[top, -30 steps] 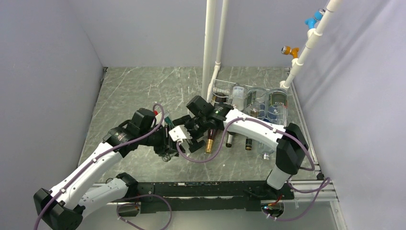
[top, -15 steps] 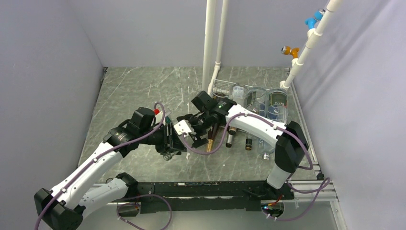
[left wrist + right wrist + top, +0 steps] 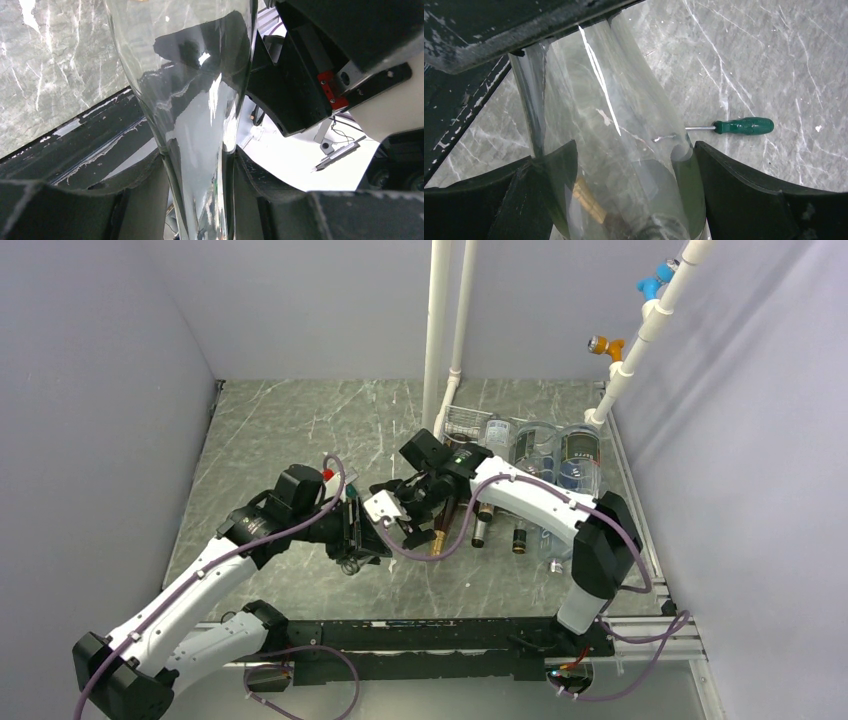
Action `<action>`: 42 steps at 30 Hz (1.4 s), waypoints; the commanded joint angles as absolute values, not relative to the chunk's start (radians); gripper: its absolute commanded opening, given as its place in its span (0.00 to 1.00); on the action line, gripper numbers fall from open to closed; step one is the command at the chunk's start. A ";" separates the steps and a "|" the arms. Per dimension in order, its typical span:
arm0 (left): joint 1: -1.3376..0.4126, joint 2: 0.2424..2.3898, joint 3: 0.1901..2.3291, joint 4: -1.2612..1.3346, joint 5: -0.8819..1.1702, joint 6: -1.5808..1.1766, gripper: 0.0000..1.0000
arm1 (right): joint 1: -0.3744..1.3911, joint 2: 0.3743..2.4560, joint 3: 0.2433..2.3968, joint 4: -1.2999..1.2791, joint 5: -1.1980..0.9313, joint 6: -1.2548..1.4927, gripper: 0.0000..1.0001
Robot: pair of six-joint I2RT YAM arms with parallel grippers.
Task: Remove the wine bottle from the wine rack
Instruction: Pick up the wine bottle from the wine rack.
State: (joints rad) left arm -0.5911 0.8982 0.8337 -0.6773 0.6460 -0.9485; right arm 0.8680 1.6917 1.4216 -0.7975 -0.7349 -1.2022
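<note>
A clear glass wine bottle (image 3: 190, 75) hangs over the floor between my two grippers, off the rack. My left gripper (image 3: 197, 165) is shut on its narrow neck; in the top view it (image 3: 352, 532) is at mid-table. My right gripper (image 3: 629, 165) has its fingers against both sides of the bottle's wider body (image 3: 609, 110); in the top view it (image 3: 405, 512) meets the left one. The bottle itself is mostly hidden by the grippers in the top view. The white wire wine rack (image 3: 458, 423) stands at the back right, behind the right arm.
Several other bottles (image 3: 580, 462) lie in the rack, necks pointing forward, one with a gold cap (image 3: 437, 540). Two white pipes (image 3: 437, 340) rise just left of the rack. A green-handled screwdriver (image 3: 744, 125) lies on the marbled floor. Grey walls close in both sides.
My right gripper has turned a little, with the bottle still between both grippers. The left arm has barely moved.
</note>
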 commanded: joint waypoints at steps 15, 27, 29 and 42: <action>-0.586 0.856 0.838 -0.487 0.738 -0.869 0.72 | 0.840 1.743 1.507 -0.733 -0.901 -1.128 0.06; -0.568 0.815 0.897 -0.592 0.738 -0.793 0.96 | 0.817 1.759 1.492 -0.716 -0.966 -1.108 0.06; -0.563 0.812 0.908 -0.608 0.741 -0.781 0.96 | 0.815 1.762 1.490 -0.715 -0.973 -1.106 0.06; -0.525 0.791 0.892 -0.523 0.795 -0.881 0.95 | 0.815 1.766 1.463 -0.670 -0.943 -1.084 0.05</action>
